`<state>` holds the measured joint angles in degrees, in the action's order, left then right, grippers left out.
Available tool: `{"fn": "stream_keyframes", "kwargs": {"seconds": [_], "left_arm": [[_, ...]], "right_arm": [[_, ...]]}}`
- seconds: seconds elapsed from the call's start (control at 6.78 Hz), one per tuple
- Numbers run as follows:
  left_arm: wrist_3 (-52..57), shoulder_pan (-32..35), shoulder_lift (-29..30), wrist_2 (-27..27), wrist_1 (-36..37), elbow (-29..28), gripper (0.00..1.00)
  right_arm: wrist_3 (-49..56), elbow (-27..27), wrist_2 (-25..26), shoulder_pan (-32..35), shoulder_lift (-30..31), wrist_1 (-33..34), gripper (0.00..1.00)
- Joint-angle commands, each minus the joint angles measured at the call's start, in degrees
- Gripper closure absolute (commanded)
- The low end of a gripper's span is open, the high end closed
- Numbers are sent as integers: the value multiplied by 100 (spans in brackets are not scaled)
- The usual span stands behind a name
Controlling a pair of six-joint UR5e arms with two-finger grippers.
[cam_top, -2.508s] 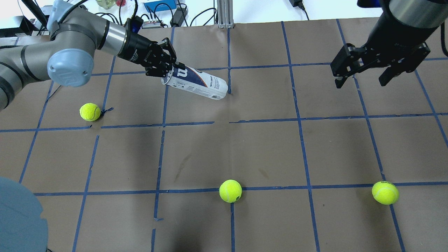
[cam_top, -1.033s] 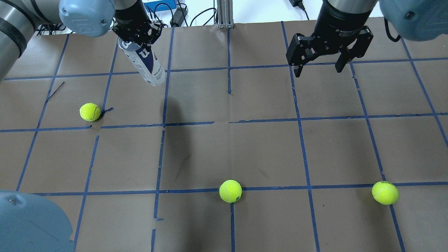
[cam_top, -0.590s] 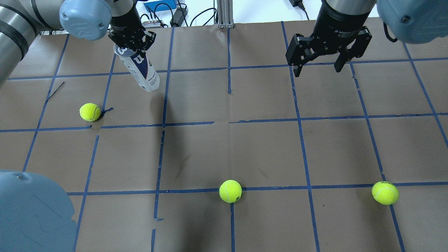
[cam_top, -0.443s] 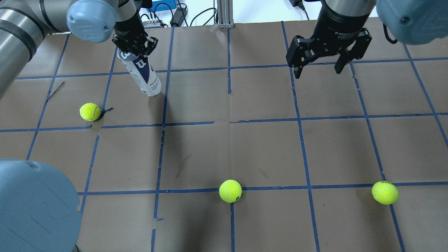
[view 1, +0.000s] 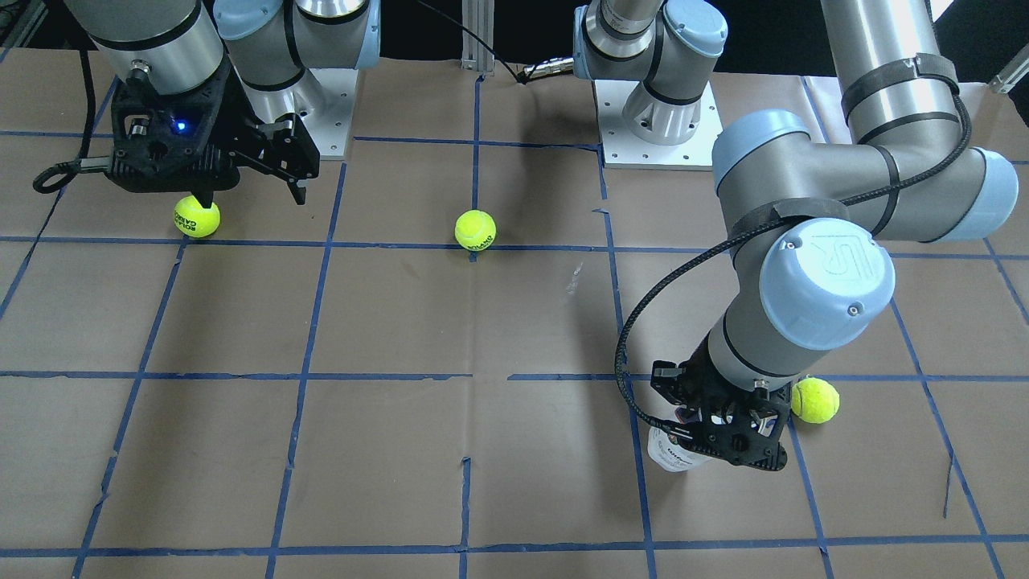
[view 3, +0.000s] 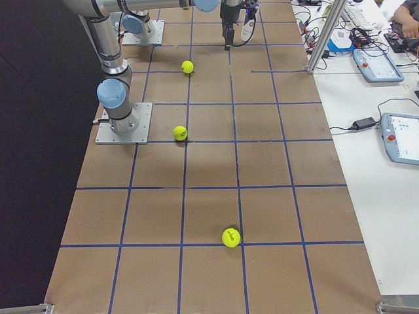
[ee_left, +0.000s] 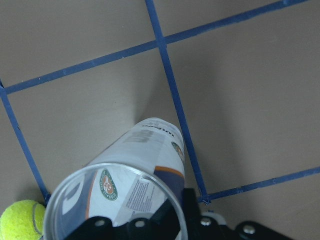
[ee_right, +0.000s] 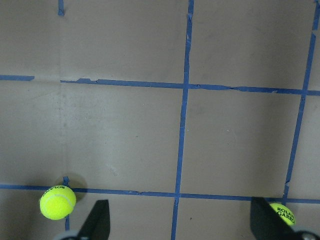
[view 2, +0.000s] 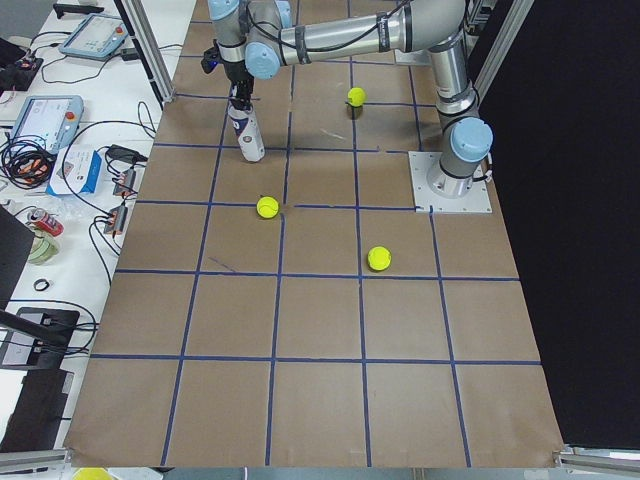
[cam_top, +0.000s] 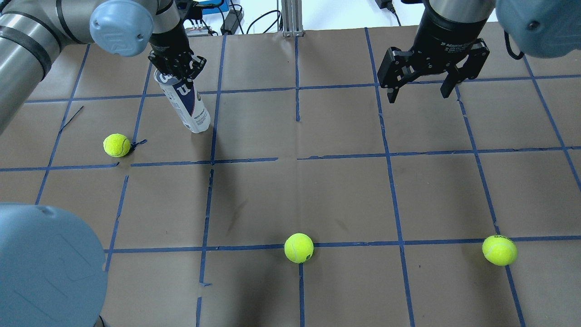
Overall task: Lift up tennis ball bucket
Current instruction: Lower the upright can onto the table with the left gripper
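While left fingers (cam_top: 198,64) clamp its rim, tennis ball bucket (cam_top: 188,104) tilts steeper than before | right fingers (cam_top: 390,90) spread

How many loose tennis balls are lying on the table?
5 on the table: left ball, farther out; middle ball and right ball, nearer the robot. Another is behind the left arm, and one lies at the far right, farther out.

Bright, even overhead light; soft shadows under arms; sharp pictures throughout.

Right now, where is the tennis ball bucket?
In the overhead view the tennis ball bucket is tilted at upper left, its rim gripped by the left gripper, a tennis ball nearest, to its lower left.
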<state>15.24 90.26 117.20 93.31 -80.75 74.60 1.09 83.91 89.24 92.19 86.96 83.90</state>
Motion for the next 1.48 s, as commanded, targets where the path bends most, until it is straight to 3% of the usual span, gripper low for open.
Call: {"fn": "stream_keyframes", "kwargs": {"seconds": [0.0,0.59,0.89,1.18,1.33], "left_arm": [[6,0,-4,3,-46,20,100],[-187,44,-127,-6,68,177,99],[-486,594,-84,2,479,100,100],[-626,712,-66,-15,552,142,99],[-619,712,-31,-6,709,204,93]], "right_arm": [[-13,3,-82,-17,14,-32,0],[-30,3,-250,-51,14,-5,0],[-30,3,-223,-69,5,-40,0],[-30,3,-223,-69,5,-49,0],[-30,3,-223,-78,5,-49,0]]}}
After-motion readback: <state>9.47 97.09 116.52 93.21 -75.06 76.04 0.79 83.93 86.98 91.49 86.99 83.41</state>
